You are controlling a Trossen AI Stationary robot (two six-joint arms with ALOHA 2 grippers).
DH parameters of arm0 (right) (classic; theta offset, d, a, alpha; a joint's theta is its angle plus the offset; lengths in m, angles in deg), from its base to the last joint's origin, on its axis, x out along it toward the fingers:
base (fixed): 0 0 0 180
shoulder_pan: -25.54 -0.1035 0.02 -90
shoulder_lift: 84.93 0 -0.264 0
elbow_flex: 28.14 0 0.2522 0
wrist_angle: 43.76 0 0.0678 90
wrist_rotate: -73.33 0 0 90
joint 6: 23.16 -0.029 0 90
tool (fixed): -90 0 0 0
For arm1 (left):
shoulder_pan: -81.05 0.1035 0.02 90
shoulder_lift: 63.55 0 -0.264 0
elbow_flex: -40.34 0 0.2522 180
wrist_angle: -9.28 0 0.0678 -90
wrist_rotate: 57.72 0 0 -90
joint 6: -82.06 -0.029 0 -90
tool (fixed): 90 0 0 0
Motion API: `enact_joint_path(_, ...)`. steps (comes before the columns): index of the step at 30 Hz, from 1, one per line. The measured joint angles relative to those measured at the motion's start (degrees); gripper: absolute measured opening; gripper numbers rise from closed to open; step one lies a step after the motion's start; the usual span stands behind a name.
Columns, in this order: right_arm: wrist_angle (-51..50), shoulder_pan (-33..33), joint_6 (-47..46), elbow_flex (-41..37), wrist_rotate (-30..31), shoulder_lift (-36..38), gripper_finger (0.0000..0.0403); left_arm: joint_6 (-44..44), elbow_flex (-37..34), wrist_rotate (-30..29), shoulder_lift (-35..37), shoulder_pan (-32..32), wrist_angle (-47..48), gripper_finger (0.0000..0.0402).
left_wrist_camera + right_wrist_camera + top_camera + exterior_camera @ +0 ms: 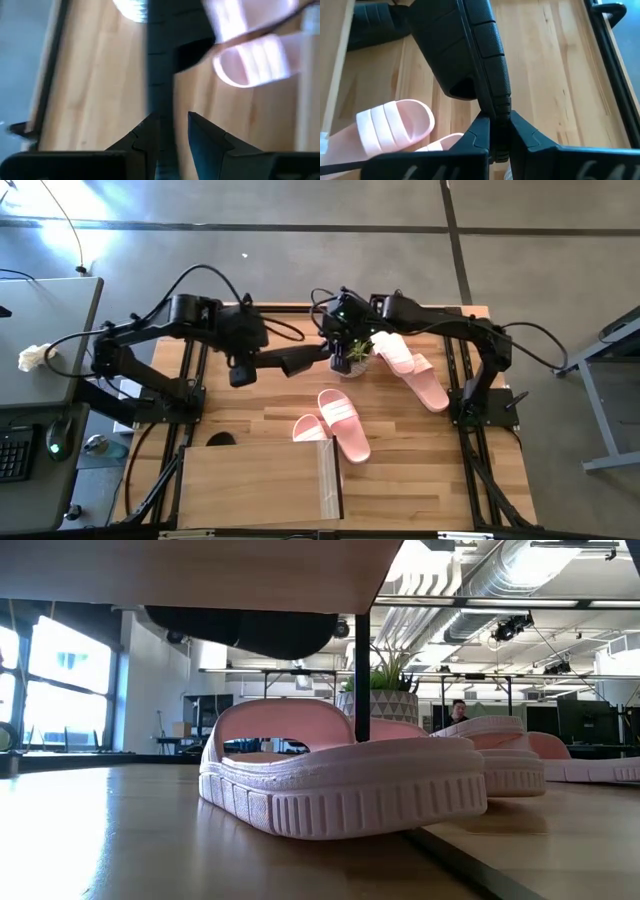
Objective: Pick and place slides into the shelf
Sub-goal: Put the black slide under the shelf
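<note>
Black slide (296, 361) held clear of the table (420, 470) at its far middle, gripped at one end only; left gripper (243, 370) is open around the end nearer the left arm, its fingers part-way apart with the sole's edge between them; right gripper (337, 348) pinches the opposite end, its fingers drawn almost together on the thin rim, as the right wrist view shows (500, 145). Potted plant (357, 354) stands just beside the right gripper, touching or nearly touching the held slide's end; which, the pictures do not settle. Two pink slides (412, 370) lie near the plant on the table's right side, one overlapping the other; two more pink slides (343, 425) rest at mid-table, between the held slide and the shelf (255, 480), the nearer one just beside the shelf's far right corner. Shelf occupies the near left of the table; a second dark slide (220, 439) shows at its far edge, mostly hidden beneath the top panel. Low view, taken from under the panel, is largely blocked by a pink slide (340, 780) close to the lens; plant (385, 690) stands behind it.
</note>
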Motion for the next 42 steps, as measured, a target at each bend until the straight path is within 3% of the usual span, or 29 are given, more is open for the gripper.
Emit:
enact_joint_path(8, 2.84, -0.46, 0.03, 0.0, 0.69, -0.27, 0.0005, 0.81, 0.35, 0.75, -2.6, 0.01, 5.25, 0.0114)
enact_joint_path(20, 0.88, -0.61, -0.2, 0.07, 0.76, -0.33, 0.0005, 2.44, 0.29, -4.0, -3.02, 0.0, 4.85, 0.0256)
enact_joint_path(25, -1.13, -0.64, 0.15, 0.13, 0.27, -1.17, 0.0005, 3.43, 0.83, -4.64, -3.02, 0.02, 5.26, 0.0296)
enact_joint_path(30, -0.39, -2.07, 1.59, 0.13, 0.87, -1.61, 0.0005, 3.5, 2.35, -6.83, -2.93, 0.02, 6.07, 0.0309)
enact_joint_path(34, 0.68, -3.07, 1.32, 0.17, 2.62, -1.67, 0.0005, 3.92, 1.8, -0.62, -3.03, 0.04, 6.06, 0.0309)
enact_joint_path(42, 0.92, -3.26, 0.27, 0.17, 3.66, -1.67, 0.0005, 3.49, 1.75, 1.65, -5.24, 0.04, 5.98, 0.0304)
